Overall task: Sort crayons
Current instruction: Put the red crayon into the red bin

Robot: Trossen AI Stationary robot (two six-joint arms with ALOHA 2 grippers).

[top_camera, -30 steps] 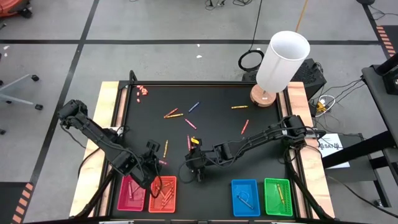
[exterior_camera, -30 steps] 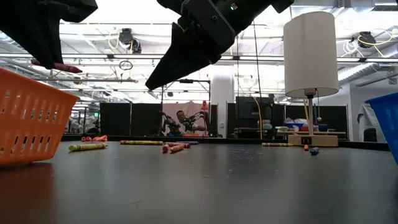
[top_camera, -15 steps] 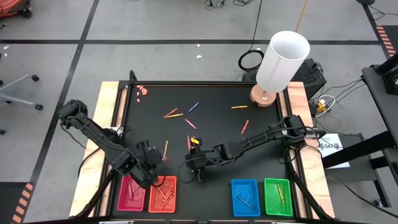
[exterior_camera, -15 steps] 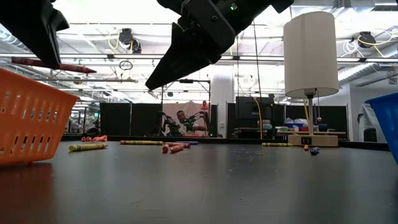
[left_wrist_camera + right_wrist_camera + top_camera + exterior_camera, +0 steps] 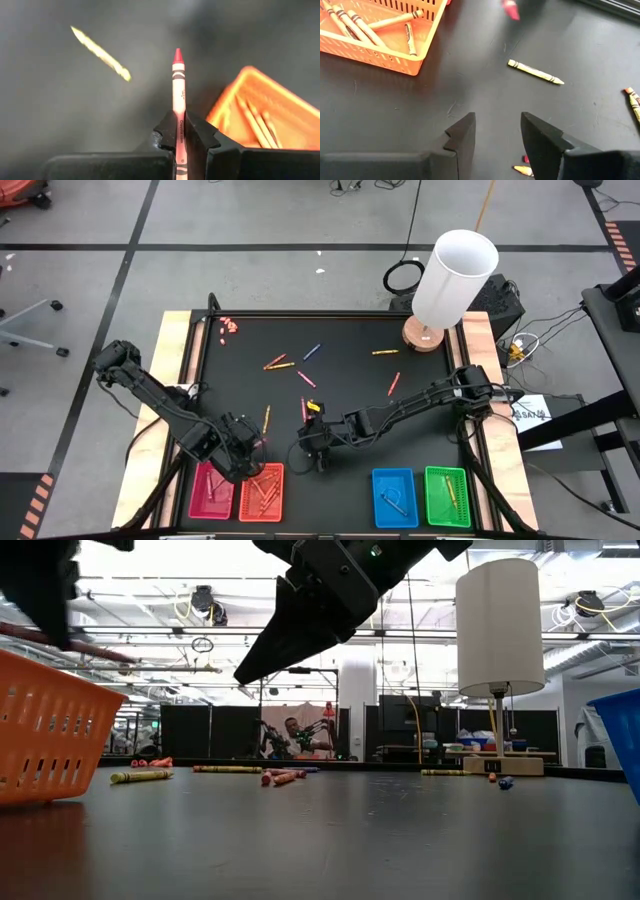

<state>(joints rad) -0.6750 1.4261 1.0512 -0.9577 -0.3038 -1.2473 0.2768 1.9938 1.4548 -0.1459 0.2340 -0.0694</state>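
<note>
Grey floor with dark tape lines surrounds the black table (image 5: 340, 395), which fills the centre of the high view. A white lamp (image 5: 452, 280) on a round wooden base stands at the table's upper right corner.

Four trays line the lower edge of the high view: red tray (image 5: 209, 492) and orange tray (image 5: 263, 492) at lower left, blue tray (image 5: 394, 497) and green tray (image 5: 447, 497) at lower right. The orange tray holds several crayons.

The left arm enters from the left edge of the high view. Its left gripper (image 5: 243, 452) sits just above the orange tray's upper edge, at lower left of centre. In the left wrist view the fingers (image 5: 200, 132) are clamped on a red crayon (image 5: 177, 95), which stands out past the fingertips, tip pointing away, with the orange tray's corner beside it.

The right arm reaches in from the right edge toward the lower centre of the high view. The right gripper (image 5: 312, 448) hangs above bare table; in the right wrist view its fingers (image 5: 462, 135) stand apart with nothing between them.

Loose crayons (image 5: 279, 364) lie scattered over the upper middle of the table. A yellow crayon (image 5: 266, 418) lies just above the left gripper. A cluster of small pink bits (image 5: 229, 326) lies at the table's upper left corner.
</note>
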